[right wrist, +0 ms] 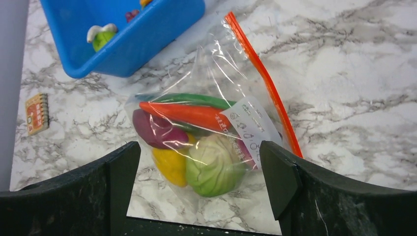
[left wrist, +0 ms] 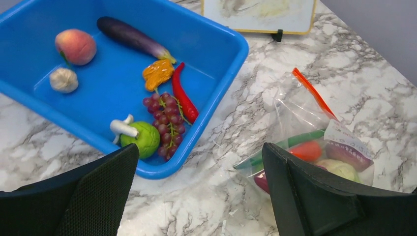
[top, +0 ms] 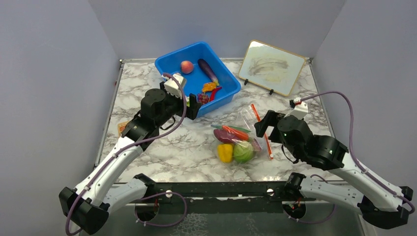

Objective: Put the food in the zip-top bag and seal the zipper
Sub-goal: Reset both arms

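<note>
Marble-patterned tabletop (top: 147, 157), seen from above: at far left the left gripper (left wrist: 200, 162) hovers with its jaws spread wide and holding nothing, over the near rim of a blue plastic bin (left wrist: 231, 54). In the bin lie a toy peach (left wrist: 75, 46), a purple eggplant (left wrist: 130, 36), a red chilli (left wrist: 184, 98) and a bunch of grapes (left wrist: 164, 115). Right of the bin, flat on the table, is the clear, crinkly zip-top bag (right wrist: 216, 64). A green cabbage (right wrist: 211, 167), a yellow pepper (right wrist: 169, 167) and an orange carrot (right wrist: 182, 114) are bunched at its closed end. The thin red-orange zipper (right wrist: 265, 78) runs straight along its right-hand edge; whether it is pressed shut cannot be told. Above the bag the right gripper (right wrist: 199, 152) is likewise fully open and empty. The film looks light, soft and slippery, likely to slide or buckle under a push, while the toys inside should be hard and apt to roll. The stiffer zipper strip looks the surest hold, pinched at one end. A framed whiteboard (top: 271, 66) stands behind.
</note>
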You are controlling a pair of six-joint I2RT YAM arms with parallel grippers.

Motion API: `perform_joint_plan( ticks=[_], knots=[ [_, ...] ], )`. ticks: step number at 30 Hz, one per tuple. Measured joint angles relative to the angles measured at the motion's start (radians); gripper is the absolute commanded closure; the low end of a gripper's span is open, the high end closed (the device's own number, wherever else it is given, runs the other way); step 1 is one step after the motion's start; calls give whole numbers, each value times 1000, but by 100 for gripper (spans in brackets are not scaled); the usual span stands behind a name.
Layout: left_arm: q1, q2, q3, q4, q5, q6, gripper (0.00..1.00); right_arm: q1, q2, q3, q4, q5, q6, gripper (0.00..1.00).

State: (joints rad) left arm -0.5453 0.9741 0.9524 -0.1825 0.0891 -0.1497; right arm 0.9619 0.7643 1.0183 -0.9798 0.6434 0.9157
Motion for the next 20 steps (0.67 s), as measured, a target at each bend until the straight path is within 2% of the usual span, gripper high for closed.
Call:
perform_joint_plan(
  ticks=[10,20],
  knots=[
    [0,-118,3,-12,-39,-78,1,0,13,156,82,0,-197,5],
    [0,-174,3,34,-39,-89,1,0,-76,162,175,-32,-268,4]
  ],
)
